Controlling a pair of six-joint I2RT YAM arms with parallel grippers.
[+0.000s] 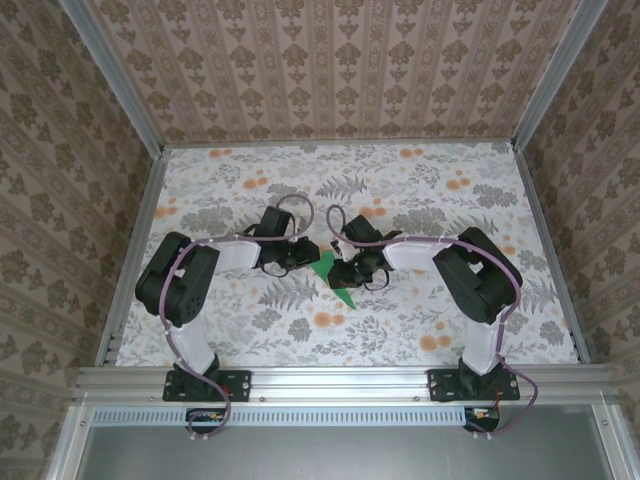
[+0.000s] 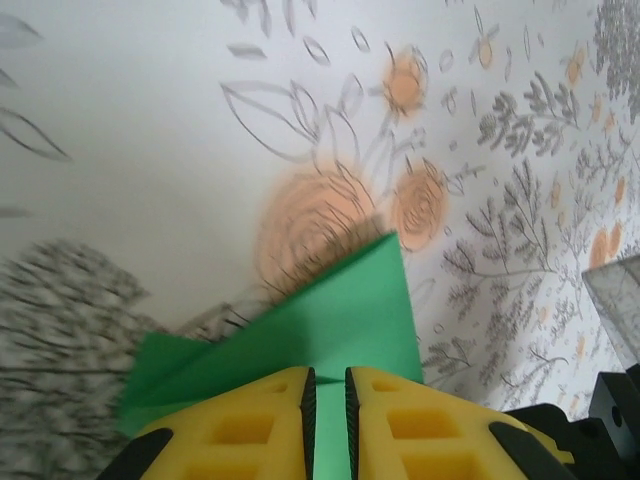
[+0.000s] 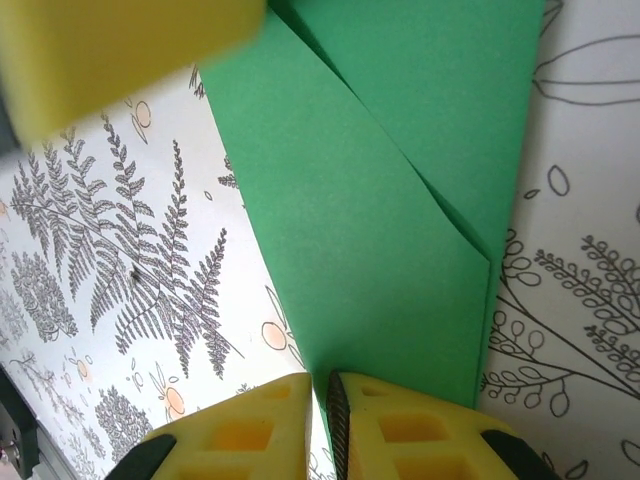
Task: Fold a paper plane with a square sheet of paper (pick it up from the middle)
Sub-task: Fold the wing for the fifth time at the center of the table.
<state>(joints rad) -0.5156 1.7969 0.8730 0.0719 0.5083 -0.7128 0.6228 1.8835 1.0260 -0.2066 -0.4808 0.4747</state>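
Observation:
The bright green paper [image 1: 325, 267] is folded with creases into a pointed shape and sits between both grippers at the middle of the floral table. In the left wrist view the green paper [image 2: 345, 305] runs forward from my left gripper [image 2: 327, 385], whose jaws stand a narrow gap apart with paper in it. In the right wrist view a folded flap crosses the green paper [image 3: 370, 240], and its lower edge goes into my right gripper [image 3: 322, 395], which is part open around it. My left gripper [image 1: 303, 258] and right gripper [image 1: 342, 277] nearly touch. A blurred yellow left finger [image 3: 110, 50] shows at the top left.
The floral tabletop [image 1: 400, 190] is walled by patterned panels on three sides. An aluminium rail [image 1: 330, 380] carrying both arm bases runs along the near edge. A black part of the right arm [image 2: 612, 400] is close on the right in the left wrist view.

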